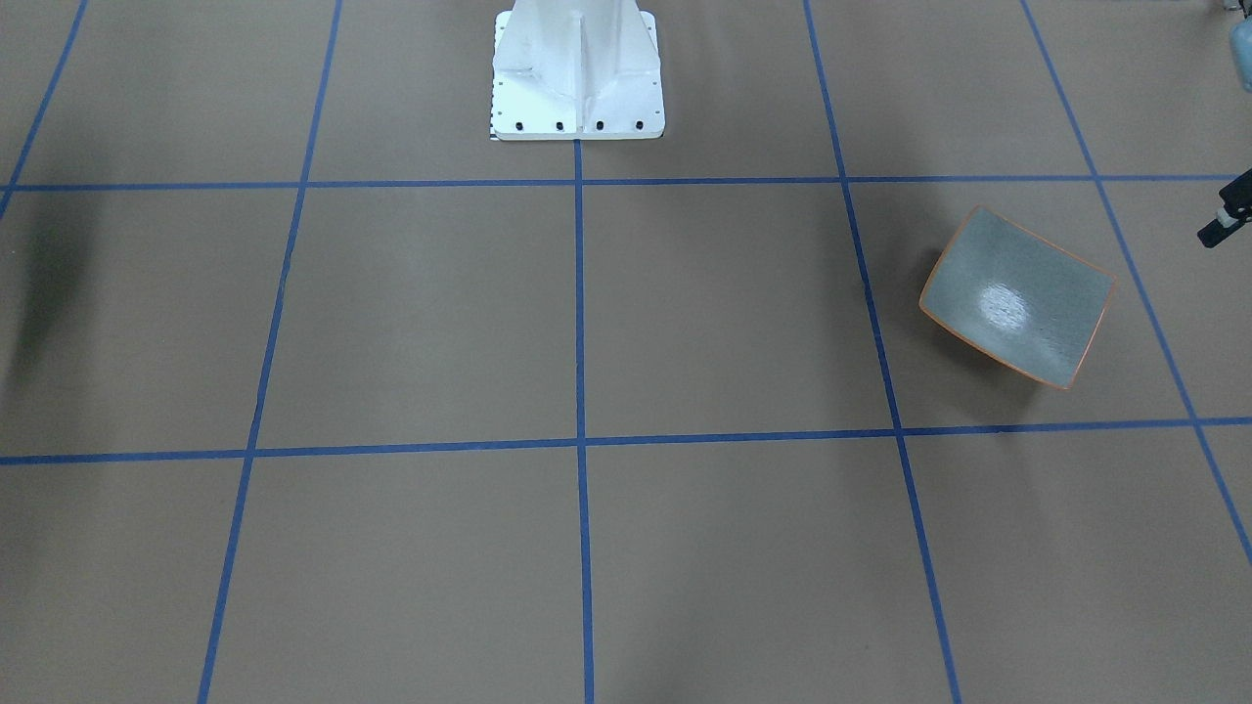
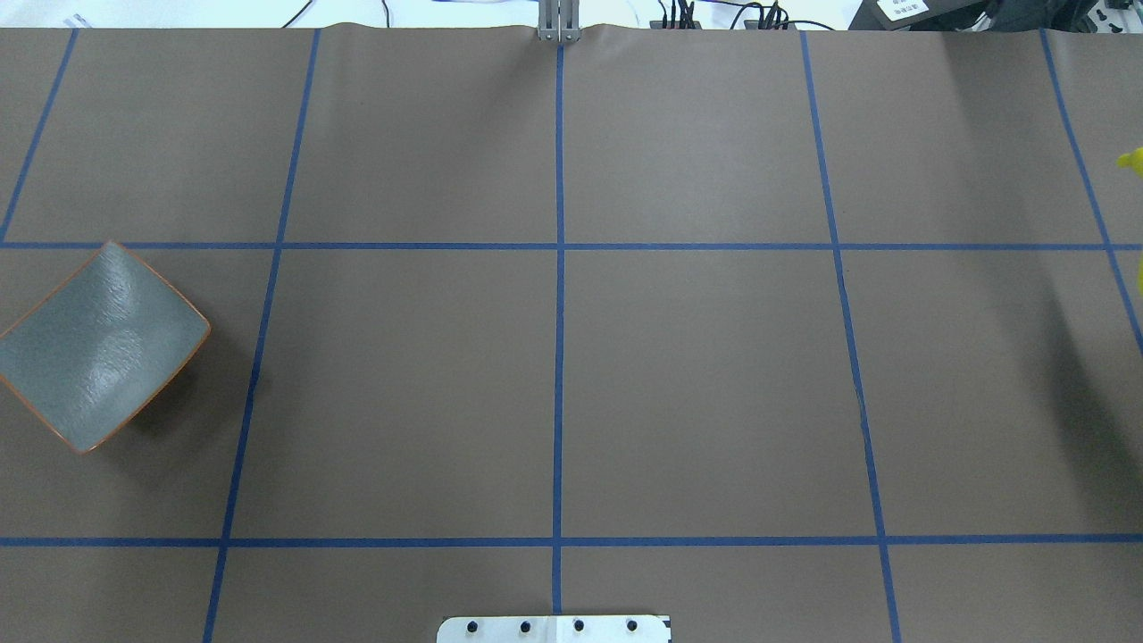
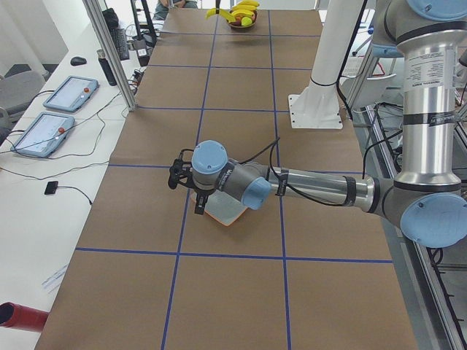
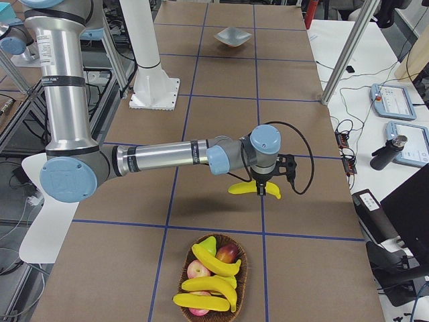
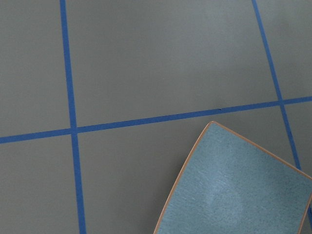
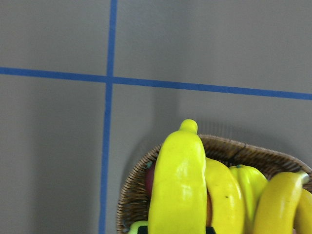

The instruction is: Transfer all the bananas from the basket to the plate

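Note:
The grey-green plate (image 1: pixel 1017 298) with its orange rim lies bare at the table's left end (image 2: pixel 98 348) (image 5: pixel 234 185). My left gripper (image 1: pixel 1218 230) hovers just beside it (image 3: pixel 186 191), mostly cut off by the front view's edge, so I cannot tell whether it is open. At the other end, my right gripper (image 4: pixel 258 186) is shut on one yellow banana (image 4: pixel 253 190) (image 6: pixel 178 185), held above the table a short way from the basket (image 4: pixel 240 268). More bananas (image 4: pixel 211 260) lie in the wicker basket (image 6: pixel 127 200).
Red apples (image 4: pixel 228 253) share the basket with the bananas. A white post's foot (image 1: pixel 577 73) stands at the middle of the table's edge. Tablets (image 4: pixel 392 100), cables and metal posts (image 4: pixel 348 50) line the side bench beyond the table edge.

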